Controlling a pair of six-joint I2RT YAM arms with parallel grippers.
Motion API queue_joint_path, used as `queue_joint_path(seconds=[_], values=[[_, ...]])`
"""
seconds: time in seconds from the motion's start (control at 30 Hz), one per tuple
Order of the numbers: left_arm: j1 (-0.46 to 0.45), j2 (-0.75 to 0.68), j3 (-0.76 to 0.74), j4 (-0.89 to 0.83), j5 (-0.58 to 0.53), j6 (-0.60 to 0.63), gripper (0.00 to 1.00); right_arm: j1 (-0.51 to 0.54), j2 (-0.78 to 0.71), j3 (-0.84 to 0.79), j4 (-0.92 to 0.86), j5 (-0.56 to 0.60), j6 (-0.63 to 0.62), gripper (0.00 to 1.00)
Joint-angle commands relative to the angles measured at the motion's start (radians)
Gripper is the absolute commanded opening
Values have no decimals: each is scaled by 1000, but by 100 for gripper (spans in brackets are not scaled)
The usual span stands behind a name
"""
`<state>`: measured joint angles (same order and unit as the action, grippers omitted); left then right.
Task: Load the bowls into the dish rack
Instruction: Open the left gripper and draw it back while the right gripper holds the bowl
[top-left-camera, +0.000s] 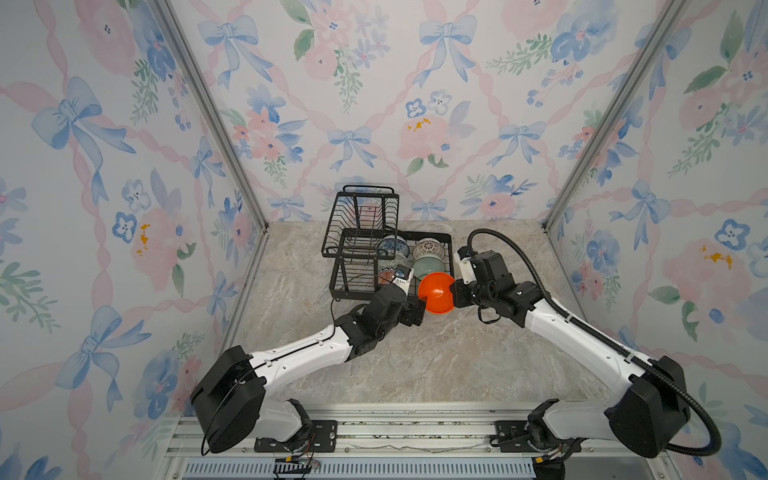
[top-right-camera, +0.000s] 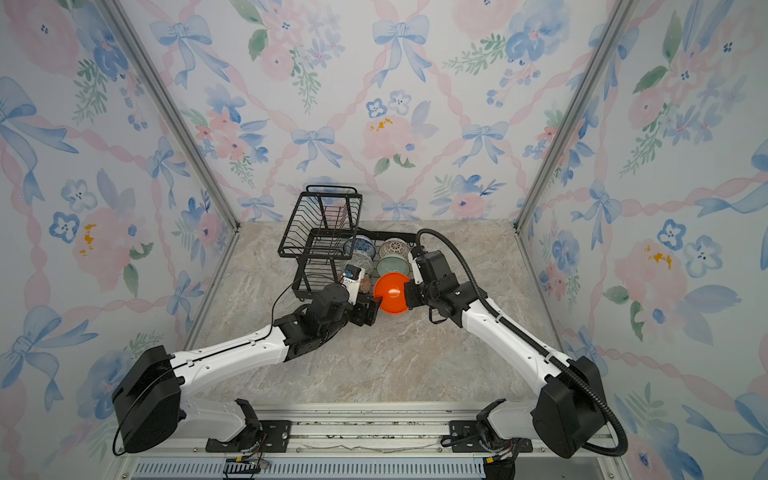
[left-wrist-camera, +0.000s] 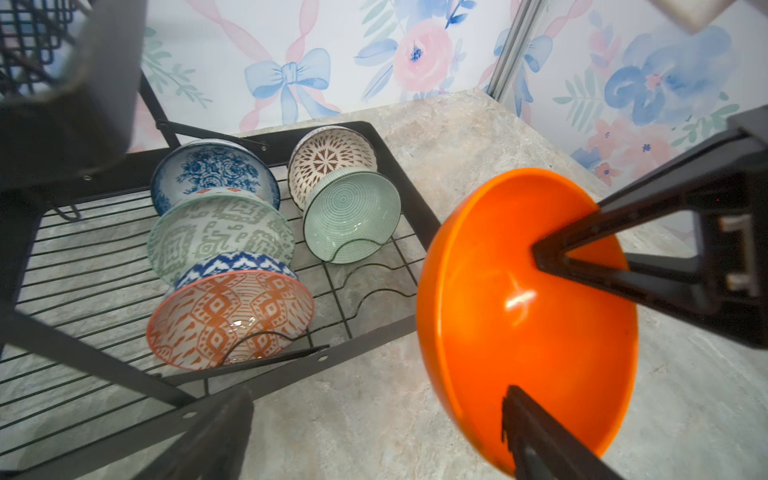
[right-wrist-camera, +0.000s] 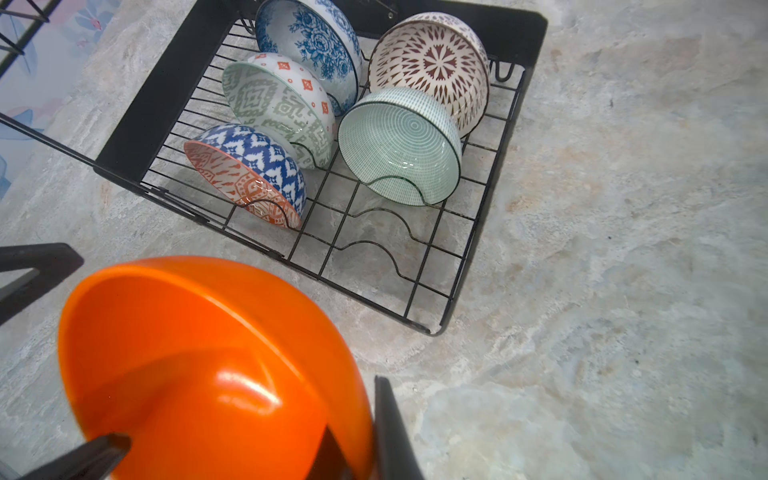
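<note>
Left claw (top-left-camera: 422, 309), jaws apart, sits at the near left edge of the plain orange bowl (top-left-camera: 436, 297). Right claw (top-left-camera: 452, 293) is clamped on that bowl's right rim, holding it tilted just near of the dish rack (right-wrist-camera: 137, 124). In the rack's lower tray five bowls stand on edge: left row orange-white bowl (left-wrist-camera: 228, 307), grey-green bowl (left-wrist-camera: 220, 237), blue floral bowl (left-wrist-camera: 212, 174); right row mint bowl (left-wrist-camera: 353, 216), lattice bowl (left-wrist-camera: 332, 153).
</note>
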<state>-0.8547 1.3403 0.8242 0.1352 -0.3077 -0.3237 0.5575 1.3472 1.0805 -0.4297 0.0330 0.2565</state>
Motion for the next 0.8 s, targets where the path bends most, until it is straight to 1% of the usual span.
queue_joint_path(seconds=[0.0,0.13,0.17,0.4,0.77], values=[[22,-32,-47,-1,-36,-3,97,4,13,38,27,67,-40,0],[48,-45,-80,3,-39,-10,98,3,39,49,38,117,-65,0],[52,-47,-108,5,-41,-12,98,2,46,53,42,127,-73,0],[72,-73,-171,15,-52,-23,98,-2,86,67,98,196,-142,0],[135,-144,-259,30,-29,-43,98,-5,108,-6,336,307,-273,0]])
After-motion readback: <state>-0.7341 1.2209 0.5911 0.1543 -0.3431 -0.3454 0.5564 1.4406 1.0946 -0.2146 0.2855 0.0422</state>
